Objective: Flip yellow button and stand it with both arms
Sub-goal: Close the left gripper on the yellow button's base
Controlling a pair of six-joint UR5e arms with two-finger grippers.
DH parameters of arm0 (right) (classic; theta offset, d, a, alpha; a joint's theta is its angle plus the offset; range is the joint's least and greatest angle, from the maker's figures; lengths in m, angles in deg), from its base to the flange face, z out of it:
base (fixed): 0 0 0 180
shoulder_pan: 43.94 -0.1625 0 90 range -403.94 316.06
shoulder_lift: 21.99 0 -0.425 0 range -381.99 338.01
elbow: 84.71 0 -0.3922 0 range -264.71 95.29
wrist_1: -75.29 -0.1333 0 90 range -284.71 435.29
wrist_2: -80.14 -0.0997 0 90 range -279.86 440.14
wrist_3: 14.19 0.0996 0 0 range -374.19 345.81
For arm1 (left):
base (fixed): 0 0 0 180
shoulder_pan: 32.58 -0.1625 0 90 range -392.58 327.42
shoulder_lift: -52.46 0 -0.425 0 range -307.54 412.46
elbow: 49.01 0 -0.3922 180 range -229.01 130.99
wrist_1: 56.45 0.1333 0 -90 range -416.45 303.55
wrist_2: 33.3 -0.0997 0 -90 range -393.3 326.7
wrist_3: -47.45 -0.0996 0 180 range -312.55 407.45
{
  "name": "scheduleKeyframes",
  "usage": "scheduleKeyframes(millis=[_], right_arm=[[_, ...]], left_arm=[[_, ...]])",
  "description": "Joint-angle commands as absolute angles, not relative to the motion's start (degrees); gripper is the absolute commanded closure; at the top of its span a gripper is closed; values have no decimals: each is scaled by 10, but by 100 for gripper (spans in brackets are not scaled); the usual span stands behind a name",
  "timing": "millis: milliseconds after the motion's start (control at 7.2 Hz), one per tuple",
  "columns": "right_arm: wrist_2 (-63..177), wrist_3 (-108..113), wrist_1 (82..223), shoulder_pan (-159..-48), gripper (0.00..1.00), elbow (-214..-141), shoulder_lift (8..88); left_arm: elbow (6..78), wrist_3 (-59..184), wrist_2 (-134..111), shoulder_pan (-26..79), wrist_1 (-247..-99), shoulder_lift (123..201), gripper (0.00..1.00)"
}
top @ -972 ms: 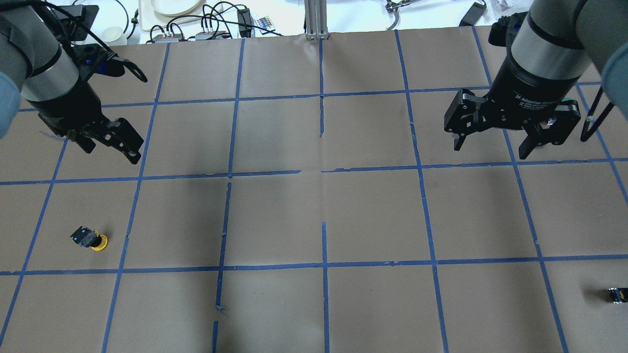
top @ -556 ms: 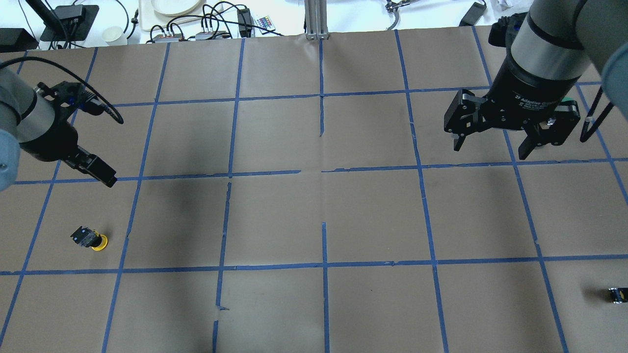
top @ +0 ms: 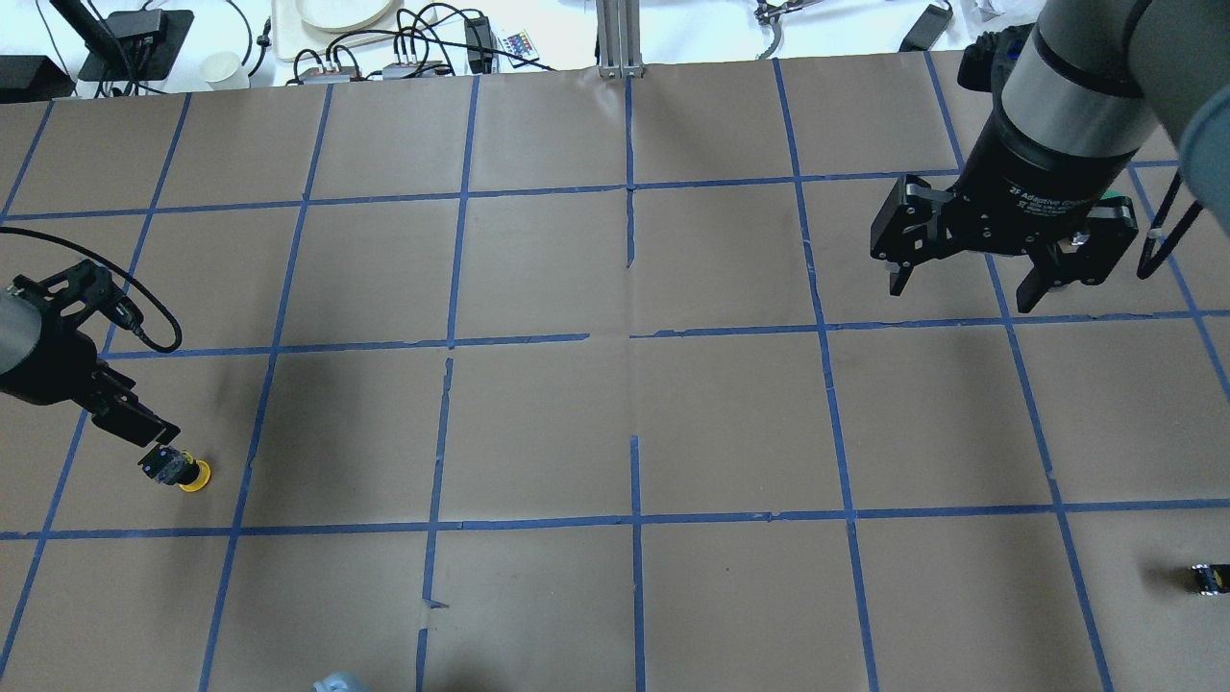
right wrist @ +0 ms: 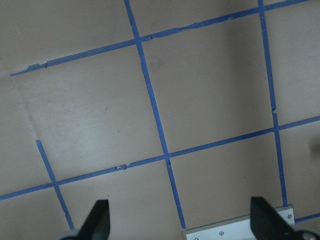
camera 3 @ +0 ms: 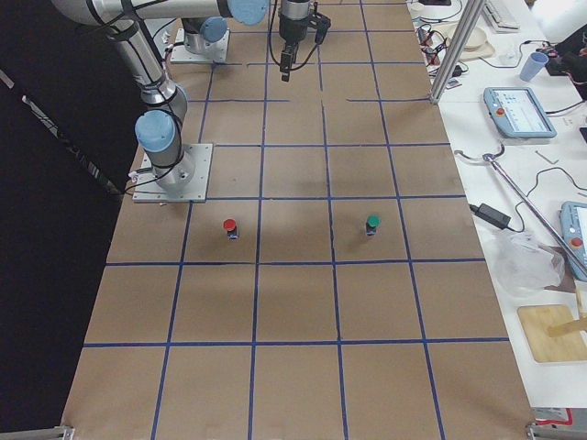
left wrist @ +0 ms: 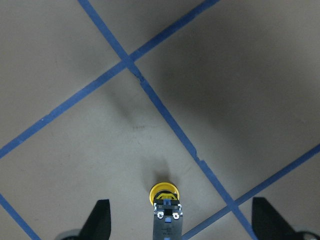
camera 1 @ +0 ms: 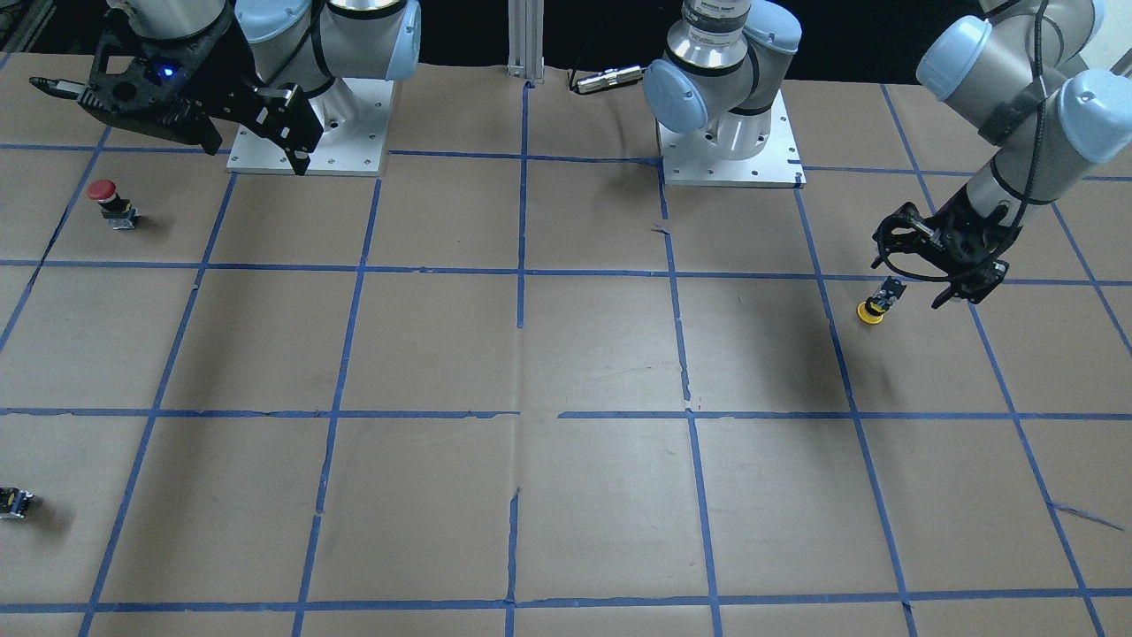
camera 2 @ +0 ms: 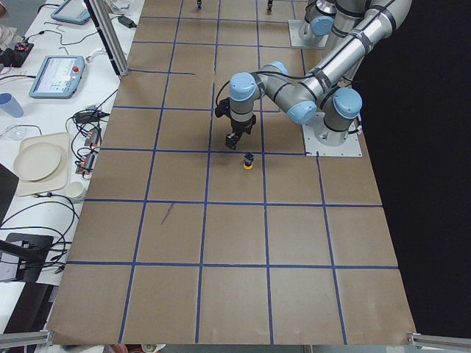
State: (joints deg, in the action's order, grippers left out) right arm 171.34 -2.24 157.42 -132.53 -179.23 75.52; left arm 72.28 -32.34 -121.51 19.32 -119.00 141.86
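Brown paper with a blue tape grid covers the table (top: pixel 615 423). At 2 o'clock of the overhead view the black two-finger right gripper (top: pixel 961 296) hangs above the paper, fingers spread wide and holding nothing. The matching left gripper (camera 1: pixel 911 285) is low at 8 o'clock, fingers apart. The yellow-capped push button (top: pixel 183 469) with a black body rests ungripped on the paper below its tips. A red-capped button (camera 1: pixel 103 190) stands at 10 o'clock of the front-facing view. A small black part (top: pixel 1208 578) lies at 4 o'clock overhead.
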Motion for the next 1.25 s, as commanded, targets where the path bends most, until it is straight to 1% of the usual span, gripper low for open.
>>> scheduleKeyframes(millis=[0, 139, 278, 417, 556, 833, 1111], right_arm=[[1713, -22, 1573, -1325, 0, -1792, 756], [1713, -22, 1573, -1325, 0, -1792, 755], [1712, -22, 1574, -1325, 0, -1792, 755], [1713, -23, 1574, -1325, 0, -1790, 755], [1713, -23, 1574, -1325, 0, -1790, 755], [1709, -37, 1573, -1325, 0, -1788, 756], [1710, -44, 1570, -1325, 0, -1787, 758]], left_arm=[[759, -415, -1212, 160, -1089, 1467, 0], [764, -438, -1209, 131, -1082, 1483, 0], [775, -448, -1209, 127, -1083, 1481, 0], [809, -444, -1212, 127, -1080, 1468, 0], [821, -444, -1212, 127, -1068, 1458, 0], [821, -443, -1211, 128, -1067, 1455, 1], [817, -438, -1210, 132, -1067, 1451, 12]])
